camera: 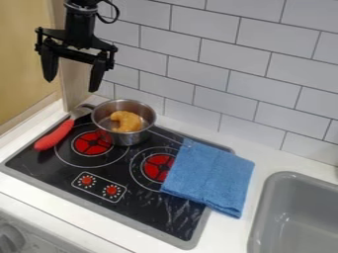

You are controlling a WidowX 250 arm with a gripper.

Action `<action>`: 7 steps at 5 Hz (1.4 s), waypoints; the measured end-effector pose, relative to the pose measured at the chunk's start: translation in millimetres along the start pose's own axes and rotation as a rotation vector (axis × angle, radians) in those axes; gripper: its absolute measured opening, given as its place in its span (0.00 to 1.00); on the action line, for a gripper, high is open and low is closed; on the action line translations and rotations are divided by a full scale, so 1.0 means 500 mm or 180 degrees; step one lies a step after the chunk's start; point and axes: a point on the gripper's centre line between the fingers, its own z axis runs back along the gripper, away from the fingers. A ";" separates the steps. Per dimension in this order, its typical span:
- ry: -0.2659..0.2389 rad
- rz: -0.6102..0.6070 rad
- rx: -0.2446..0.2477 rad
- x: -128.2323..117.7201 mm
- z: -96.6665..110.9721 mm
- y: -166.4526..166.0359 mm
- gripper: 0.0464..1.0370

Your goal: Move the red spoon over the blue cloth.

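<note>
My gripper [72, 81] hangs at the upper left, open, its two fingers apart and nothing between them. Below it, the red spoon [55, 135] lies on the left part of the black stove top, its red handle toward the lower left and its metal end toward the back, beside the pot. The folded blue cloth [210, 177] lies to the right, partly on the stove's right side and partly on the white counter.
A metal pot [127, 141] holding a yellow-orange, crescent-shaped item [127, 121] stands at the back of the stove [138, 207], between spoon and cloth. A grey sink [290, 180] is at the lower right. A tiled wall rises behind; a wooden panel stands at left.
</note>
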 end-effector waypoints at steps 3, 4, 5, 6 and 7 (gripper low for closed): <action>0.0311 -0.0536 -0.0059 -0.053 -0.083 0.008 0.96; 0.0175 -0.0726 -0.0195 -0.048 -0.104 0.026 0.96; 0.0104 -0.0894 -0.0207 -0.037 -0.129 0.033 0.96; 0.0080 -0.0905 -0.0318 -0.033 -0.147 0.047 0.96; 0.0127 -0.0990 -0.0399 -0.032 -0.176 0.045 0.96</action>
